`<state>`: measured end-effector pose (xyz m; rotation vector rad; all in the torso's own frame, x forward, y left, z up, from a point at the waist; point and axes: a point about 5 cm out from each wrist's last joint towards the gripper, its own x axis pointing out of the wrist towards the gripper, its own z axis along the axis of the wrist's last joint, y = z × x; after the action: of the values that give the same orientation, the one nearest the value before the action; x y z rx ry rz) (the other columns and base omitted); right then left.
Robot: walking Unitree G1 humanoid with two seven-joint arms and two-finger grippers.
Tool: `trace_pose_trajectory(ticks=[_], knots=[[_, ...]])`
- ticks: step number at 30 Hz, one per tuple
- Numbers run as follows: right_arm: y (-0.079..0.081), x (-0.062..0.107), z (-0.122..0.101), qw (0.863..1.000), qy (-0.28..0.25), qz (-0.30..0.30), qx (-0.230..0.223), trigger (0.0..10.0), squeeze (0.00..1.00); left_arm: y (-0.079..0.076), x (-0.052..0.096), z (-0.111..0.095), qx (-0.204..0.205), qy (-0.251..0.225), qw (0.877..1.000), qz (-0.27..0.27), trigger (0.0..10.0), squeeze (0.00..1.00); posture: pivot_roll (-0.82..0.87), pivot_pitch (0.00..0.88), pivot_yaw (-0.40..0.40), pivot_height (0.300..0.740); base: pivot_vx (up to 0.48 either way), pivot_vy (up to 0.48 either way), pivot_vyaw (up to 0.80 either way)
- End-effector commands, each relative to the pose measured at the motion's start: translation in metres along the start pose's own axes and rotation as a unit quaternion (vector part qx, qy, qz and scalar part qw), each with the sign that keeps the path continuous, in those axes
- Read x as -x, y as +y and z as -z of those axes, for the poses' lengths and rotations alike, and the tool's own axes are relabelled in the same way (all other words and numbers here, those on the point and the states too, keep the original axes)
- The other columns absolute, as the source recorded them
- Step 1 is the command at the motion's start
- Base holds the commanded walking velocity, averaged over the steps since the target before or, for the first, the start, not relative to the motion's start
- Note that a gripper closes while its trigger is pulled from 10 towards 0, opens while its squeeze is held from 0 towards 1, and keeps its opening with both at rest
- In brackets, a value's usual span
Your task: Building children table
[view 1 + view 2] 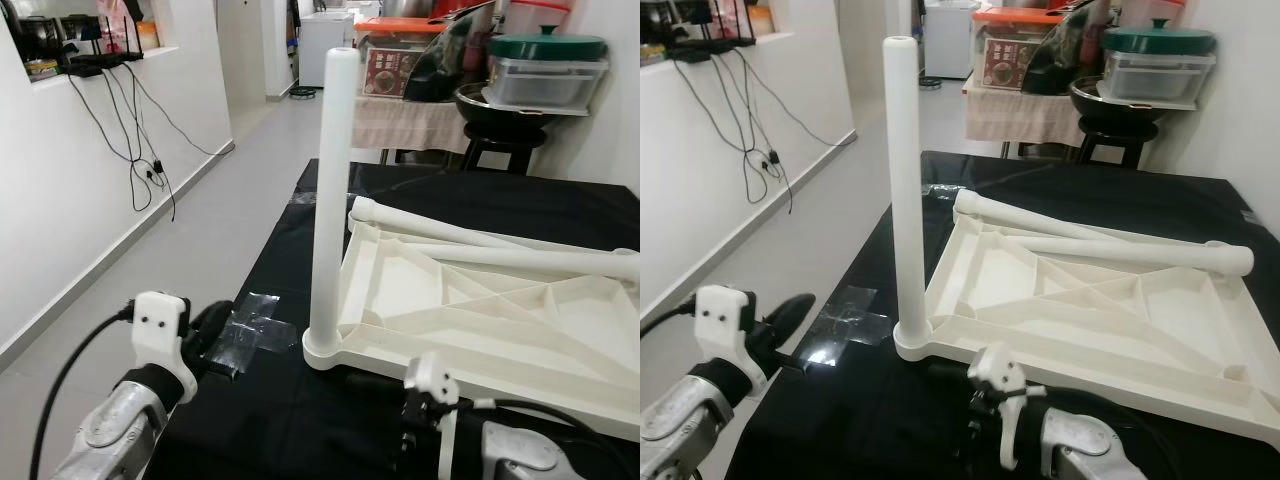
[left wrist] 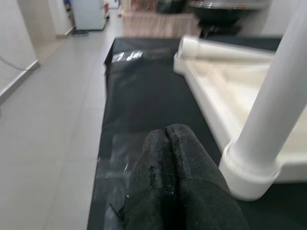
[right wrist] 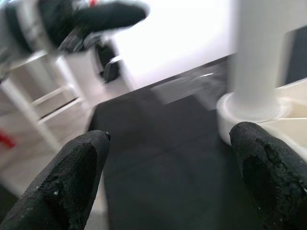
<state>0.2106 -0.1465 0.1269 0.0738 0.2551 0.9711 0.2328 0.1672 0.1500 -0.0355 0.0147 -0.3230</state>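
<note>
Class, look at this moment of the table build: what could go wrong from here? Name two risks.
1. The upright leg stands at the tabletop's near corner; the open right end effector beside it might knock it askew.
2. Two loose legs lie across the tabletop and could roll off.

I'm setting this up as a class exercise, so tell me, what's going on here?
A humanoid robot is assembling a white children's table. The tabletop lies upside down on a black-covered surface, with one leg standing upright in its near corner socket. Two loose legs lie across the underside. The left gripper, fingers shut and empty, hovers beside the upright leg's base; the right gripper is open nearby, holding nothing.
</note>
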Motion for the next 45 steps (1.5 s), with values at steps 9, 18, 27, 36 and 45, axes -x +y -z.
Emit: trace_pose_trajectory(ticks=[9, 18, 27, 36, 45], knots=[[-0.001, -0.005, 0.004, 1.0, 0.009, -0.01, -0.016, 10.0, 0.0, -0.001, -0.001, 0.007, -0.014, 0.012, 1.0, -0.023, 10.0, 0.0, 0.0, 0.0, -0.009, 0.74, 0.0, 0.48, 0.0], [-0.003, -0.011, 0.004, 1.0, 0.009, -0.007, -0.009, 10.0, 0.0, -0.002, -0.005, 0.009, -0.02, 0.01, 0.999, -0.027, 10.0, 0.0, 0.0, 0.0, -0.011, 0.74, 0.0, 0.48, 0.0], [-0.034, -0.028, -0.019, 0.99, -0.059, 0.132, 0.004, 10.0, 0.0, -0.007, -0.01, 0.007, -0.012, -0.002, 1.0, -0.007, 10.0, 0.0, 0.0, 0.0, -0.014, 0.74, 0.0, 0.476, 0.0], [-0.052, -0.035, -0.026, 0.967, -0.089, 0.238, -0.005, 10.0, 0.0, -0.016, -0.011, 0.005, 0.013, -0.016, 1.0, 0.009, 10.0, 0.0, 0.01, 0.0, -0.031, 0.74, 0.0, 0.0, 0.0], [-0.048, -0.049, -0.032, 0.965, -0.11, 0.236, -0.013, 10.0, 0.0, -0.012, -0.014, 0.009, 0.021, -0.013, 1.0, 0.003, 10.0, 0.0, 0.02, 0.0, -0.043, 0.74, 0.0, 0.0, 0.0]])
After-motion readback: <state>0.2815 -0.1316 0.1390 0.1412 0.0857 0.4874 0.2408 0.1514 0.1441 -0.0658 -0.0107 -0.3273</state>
